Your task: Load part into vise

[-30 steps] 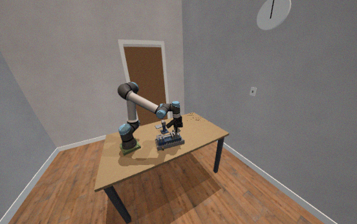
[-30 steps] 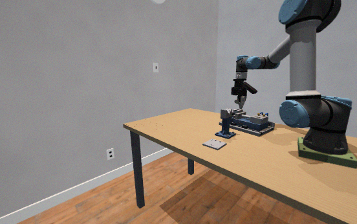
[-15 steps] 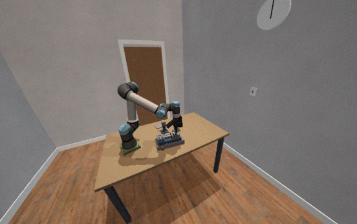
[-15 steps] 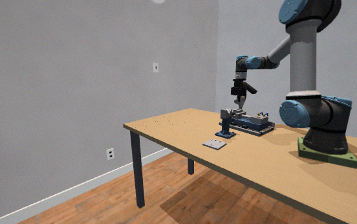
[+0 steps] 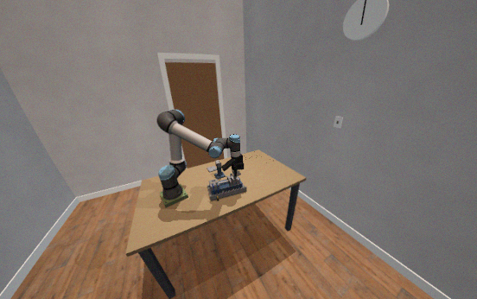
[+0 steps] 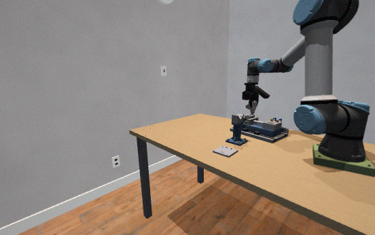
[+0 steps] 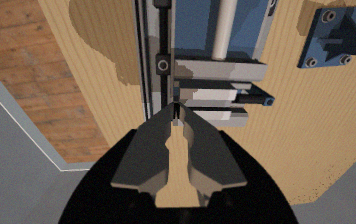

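If the gripper, clenched on nothing, shoves off-centre, I reckon the block, seemingly in the vise at the wrist view's upper middle, could twist off the jaw.

Arm bent, elbow up high. In top view, forearm slopes toward 4 o'clock. Gripper shut, pointing to 6 o'clock.

I count one table beneath me, one vise, one blue-footed V-block stand and one flat plate. I have two fingers, one green base plate and, up on the walls, one clock-like disc.
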Available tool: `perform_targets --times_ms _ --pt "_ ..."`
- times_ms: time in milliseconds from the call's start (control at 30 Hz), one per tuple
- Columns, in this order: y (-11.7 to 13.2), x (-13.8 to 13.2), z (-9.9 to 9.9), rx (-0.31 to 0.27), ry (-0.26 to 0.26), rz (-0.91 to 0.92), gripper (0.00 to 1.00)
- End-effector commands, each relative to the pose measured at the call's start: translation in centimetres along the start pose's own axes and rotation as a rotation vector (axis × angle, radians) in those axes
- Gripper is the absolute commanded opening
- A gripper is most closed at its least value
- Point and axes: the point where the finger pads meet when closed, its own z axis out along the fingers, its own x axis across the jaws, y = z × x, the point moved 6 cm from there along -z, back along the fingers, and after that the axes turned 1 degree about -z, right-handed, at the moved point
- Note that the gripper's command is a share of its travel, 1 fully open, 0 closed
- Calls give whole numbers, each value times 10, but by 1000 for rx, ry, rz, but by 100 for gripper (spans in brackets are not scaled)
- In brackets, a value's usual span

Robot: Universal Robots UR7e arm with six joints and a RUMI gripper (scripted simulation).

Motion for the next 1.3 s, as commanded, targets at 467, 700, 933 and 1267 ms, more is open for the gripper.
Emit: perform_targets --times_ms 467,700,933,1267 --pt "0 5 -1 -1 -1 0 0" --pt "0 6 -1 -1 -1 0 0" --pt "0 7 -1 -1 -1 0 0" --pt "0 8 -1 -1 -1 0 0"
